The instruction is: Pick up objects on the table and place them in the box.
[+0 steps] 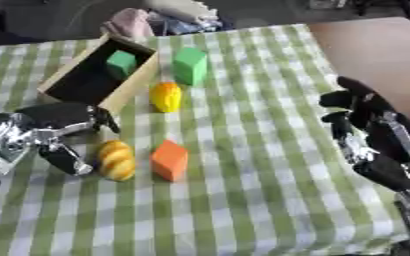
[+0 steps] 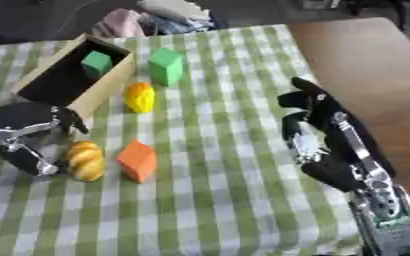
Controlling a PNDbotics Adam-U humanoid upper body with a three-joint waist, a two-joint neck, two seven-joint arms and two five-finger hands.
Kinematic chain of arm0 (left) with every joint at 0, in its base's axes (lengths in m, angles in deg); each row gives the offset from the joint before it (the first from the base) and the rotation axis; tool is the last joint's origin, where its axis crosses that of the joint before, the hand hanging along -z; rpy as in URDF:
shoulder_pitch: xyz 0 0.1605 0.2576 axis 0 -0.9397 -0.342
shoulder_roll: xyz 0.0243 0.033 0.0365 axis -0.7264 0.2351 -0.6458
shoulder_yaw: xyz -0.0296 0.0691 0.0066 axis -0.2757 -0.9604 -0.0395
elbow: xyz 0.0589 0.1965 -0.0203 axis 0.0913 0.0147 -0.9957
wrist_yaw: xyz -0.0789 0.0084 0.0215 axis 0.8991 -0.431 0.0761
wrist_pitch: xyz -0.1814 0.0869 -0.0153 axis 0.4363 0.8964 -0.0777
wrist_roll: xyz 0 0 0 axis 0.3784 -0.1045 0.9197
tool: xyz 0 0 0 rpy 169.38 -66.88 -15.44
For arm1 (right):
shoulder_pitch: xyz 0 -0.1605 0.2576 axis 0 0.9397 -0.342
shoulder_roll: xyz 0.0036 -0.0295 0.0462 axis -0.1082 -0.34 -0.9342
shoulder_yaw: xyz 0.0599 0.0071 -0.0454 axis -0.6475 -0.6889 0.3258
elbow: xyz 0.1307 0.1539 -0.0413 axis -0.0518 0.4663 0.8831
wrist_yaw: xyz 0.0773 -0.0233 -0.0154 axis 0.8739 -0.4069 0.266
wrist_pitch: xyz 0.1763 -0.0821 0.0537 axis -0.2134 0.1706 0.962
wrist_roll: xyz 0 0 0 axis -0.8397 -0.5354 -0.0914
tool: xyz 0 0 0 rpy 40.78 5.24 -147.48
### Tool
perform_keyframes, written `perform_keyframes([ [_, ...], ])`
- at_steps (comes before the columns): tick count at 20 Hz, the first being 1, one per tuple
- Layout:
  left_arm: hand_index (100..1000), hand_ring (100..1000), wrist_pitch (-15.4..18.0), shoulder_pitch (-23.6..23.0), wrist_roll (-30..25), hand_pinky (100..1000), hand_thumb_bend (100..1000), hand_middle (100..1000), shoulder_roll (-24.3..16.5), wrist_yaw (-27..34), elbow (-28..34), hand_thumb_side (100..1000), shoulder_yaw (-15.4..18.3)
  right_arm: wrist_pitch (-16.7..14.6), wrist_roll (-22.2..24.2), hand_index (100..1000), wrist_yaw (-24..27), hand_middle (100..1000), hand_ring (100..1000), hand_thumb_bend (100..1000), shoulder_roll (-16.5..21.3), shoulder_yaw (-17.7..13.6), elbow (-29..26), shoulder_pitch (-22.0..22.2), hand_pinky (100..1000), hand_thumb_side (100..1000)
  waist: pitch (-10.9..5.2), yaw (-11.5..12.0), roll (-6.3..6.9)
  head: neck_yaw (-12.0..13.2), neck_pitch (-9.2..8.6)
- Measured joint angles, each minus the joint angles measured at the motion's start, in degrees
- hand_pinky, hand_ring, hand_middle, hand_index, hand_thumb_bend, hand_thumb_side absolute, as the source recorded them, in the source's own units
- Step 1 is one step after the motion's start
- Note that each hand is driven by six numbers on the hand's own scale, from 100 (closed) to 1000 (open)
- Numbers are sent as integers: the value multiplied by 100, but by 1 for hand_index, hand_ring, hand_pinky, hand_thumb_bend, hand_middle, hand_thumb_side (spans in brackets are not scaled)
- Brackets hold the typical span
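Observation:
A wooden box (image 1: 135, 82) with a dark inside stands at the far left and holds a small green block (image 1: 121, 63). Beside its right wall stand a taller green block (image 1: 190, 65) and a yellow-orange fruit shape (image 1: 166, 96). Nearer me lie a ridged yellow bread-like piece (image 1: 116, 160) and an orange block (image 1: 169, 160). My left hand (image 1: 60, 127) hovers just left of the yellow piece, its fingers spread and holding nothing. My right hand (image 2: 318, 135) hovers open at the right, fingers up, away from all the objects.
A green and white checked cloth (image 1: 243, 190) covers the table. Bare brown tabletop (image 2: 366, 65) shows at the far right. Crumpled cloth (image 1: 152, 20) lies beyond the table's far edge.

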Motion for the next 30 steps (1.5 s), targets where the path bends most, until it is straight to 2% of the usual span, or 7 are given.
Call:
perform_keyframes([
  [4, 816, 687, 91, 39, -65, 735, 356, 748, 68, 27, -76, 141, -59, 4, 7, 952, 1, 752, 815, 100, 0, 2, 0, 0, 702, 470, 0, -16, 0, 0, 0],
  [6, 782, 646, 140, 39, -114, 711, 339, 706, 80, 35, -103, 127, -82, 5, 7, 952, 1, 753, 815, 100, 0, 9, 0, 0, 702, 470, 0, -18, 0, 0, 0],
  [11, 635, 515, 206, 39, -97, 618, 272, 543, 82, 107, -102, 100, -94, 5, 7, 952, 1, 754, 815, 100, 0, 13, 0, 0, 702, 470, 0, -19, 0, 0, 0],
  [15, 555, 459, 190, 32, 132, 568, 240, 481, 81, 190, -23, 100, -57, 4, 7, 951, 1, 754, 816, 100, 0, 13, 0, 0, 702, 470, 0, -19, 1, -4, 0],
  [23, 545, 455, -4, 40, 304, 571, 254, 475, -154, 384, 597, 100, 257, 5, 6, 951, 1, 754, 816, 100, 0, 12, 0, 2, 702, 470, -9, 0, 1, -45, 0],
  [27, 556, 472, -298, 157, 426, 579, 285, 485, -403, 459, 817, 100, 560, 5, 6, 951, 1, 754, 816, 100, 0, 12, 1, 17, 702, 470, -32, 11, 0, -46, 0],
  [30, 562, 475, -610, 347, 708, 582, 293, 487, -490, 355, 629, 100, 815, 5, 6, 951, 1, 754, 816, 100, 0, 12, 2, 44, 702, 470, -36, 10, 0, -46, 0],
])
